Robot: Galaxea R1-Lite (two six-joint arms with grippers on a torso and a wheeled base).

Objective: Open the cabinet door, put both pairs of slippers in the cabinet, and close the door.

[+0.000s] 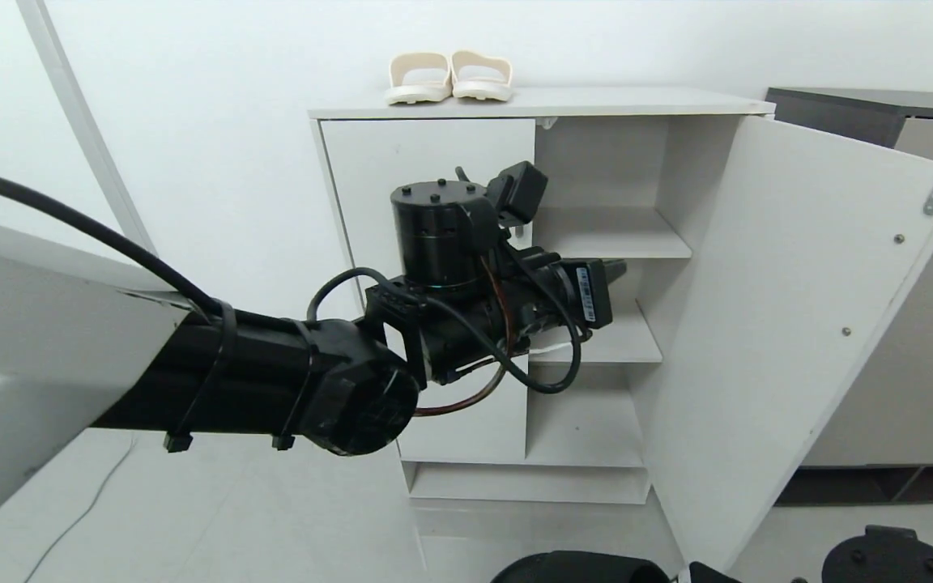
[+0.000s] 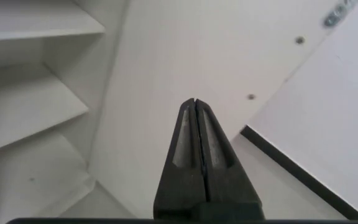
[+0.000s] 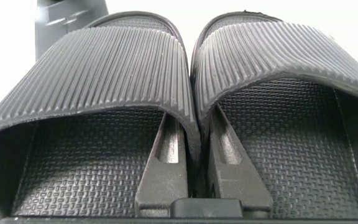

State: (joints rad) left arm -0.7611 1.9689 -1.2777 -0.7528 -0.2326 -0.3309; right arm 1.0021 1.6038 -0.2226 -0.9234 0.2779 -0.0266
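Two right jaws: one inside each of the black slippers, clamping their touching inner walls together
Left jaws: pressed closed on nothing, pointing at the inner face of the open cabinet door
Cream slippers: side by side on top of the cabinet

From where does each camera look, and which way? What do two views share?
Head view: from the head, down at the cabinet; left arm crosses.
Left wrist view: along the shut left gripper toward the open door.
Right wrist view: along the right gripper, clamped on black slippers.
Shared: the door, head and left wrist.
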